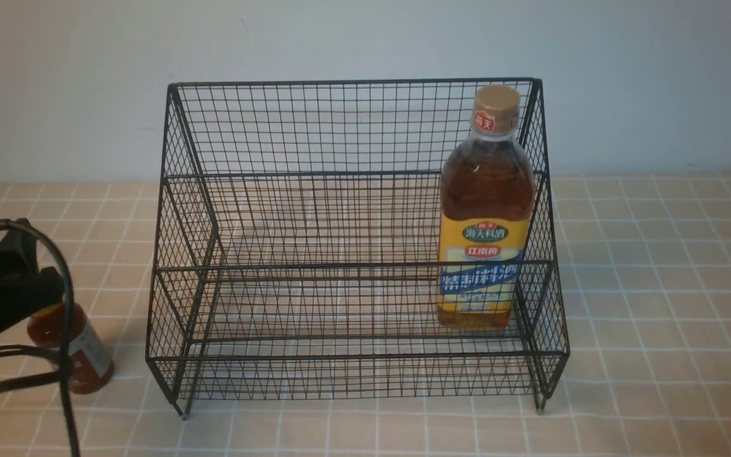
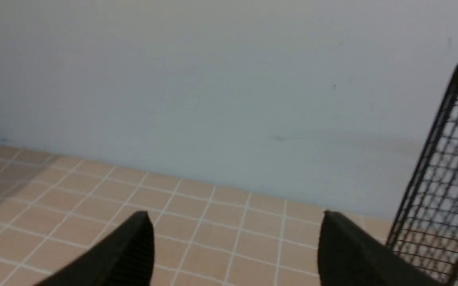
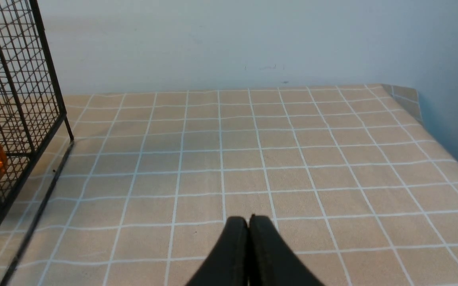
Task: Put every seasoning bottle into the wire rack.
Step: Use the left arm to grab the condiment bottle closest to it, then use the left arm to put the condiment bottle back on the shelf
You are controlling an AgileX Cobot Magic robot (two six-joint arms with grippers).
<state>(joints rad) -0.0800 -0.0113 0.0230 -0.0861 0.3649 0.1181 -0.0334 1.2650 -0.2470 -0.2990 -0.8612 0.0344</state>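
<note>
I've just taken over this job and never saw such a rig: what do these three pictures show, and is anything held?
This is a robot with two arms, each ending in a claw. The wide picture looks forward from between the arms; the other two come from a camera on each wrist. On the tiled table stands a black wire rack. The tall amber bottle stands upright in its lower tier, at the right end. The small red-sauce bottle sits on the table left of the rack, partly hidden by the left arm. The left claw is open and empty; the right claw is shut on nothing.
</note>
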